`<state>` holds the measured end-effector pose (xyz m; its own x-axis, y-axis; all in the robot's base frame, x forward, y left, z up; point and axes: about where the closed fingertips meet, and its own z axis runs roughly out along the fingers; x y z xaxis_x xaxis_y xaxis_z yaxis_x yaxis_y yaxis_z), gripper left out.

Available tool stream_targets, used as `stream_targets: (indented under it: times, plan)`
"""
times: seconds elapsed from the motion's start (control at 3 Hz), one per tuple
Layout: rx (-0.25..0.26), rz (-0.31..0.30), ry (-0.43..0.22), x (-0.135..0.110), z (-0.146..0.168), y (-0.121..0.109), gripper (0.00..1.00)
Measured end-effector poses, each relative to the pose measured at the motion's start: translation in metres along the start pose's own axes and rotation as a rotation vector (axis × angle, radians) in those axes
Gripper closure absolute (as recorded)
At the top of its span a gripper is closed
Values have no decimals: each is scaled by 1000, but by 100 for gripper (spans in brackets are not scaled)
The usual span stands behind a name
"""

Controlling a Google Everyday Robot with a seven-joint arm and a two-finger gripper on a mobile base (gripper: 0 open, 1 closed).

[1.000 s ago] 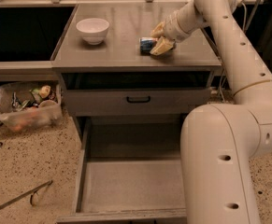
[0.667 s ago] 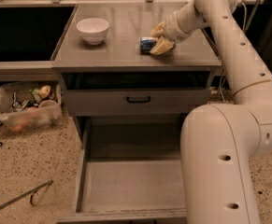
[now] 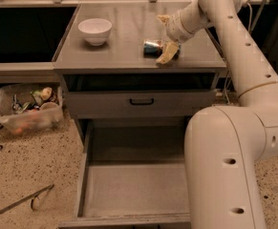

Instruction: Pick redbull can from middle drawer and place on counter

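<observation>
One redbull can (image 3: 152, 47) lies on its side on the grey bench (image 3: 119, 46), right of the white bowl (image 3: 95, 30), while the middle drawer (image 3: 133, 187) below stands pulled out with a bare floor, so I judge the placing step nearly done. The claw (image 3: 163, 39) hangs over the can with its fingers spread wide, one pale finger in front of the can and seemingly touching it, the other behind. The next move likely calls for a clean lift up and away without nudging the can, which could roll.
</observation>
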<state>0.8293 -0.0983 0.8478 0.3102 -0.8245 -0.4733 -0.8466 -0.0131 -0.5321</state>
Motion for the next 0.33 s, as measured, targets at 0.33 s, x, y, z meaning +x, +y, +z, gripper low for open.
stream_targets:
  times: [0.33]
  plan:
    - [0, 0, 0, 0, 0, 0, 0]
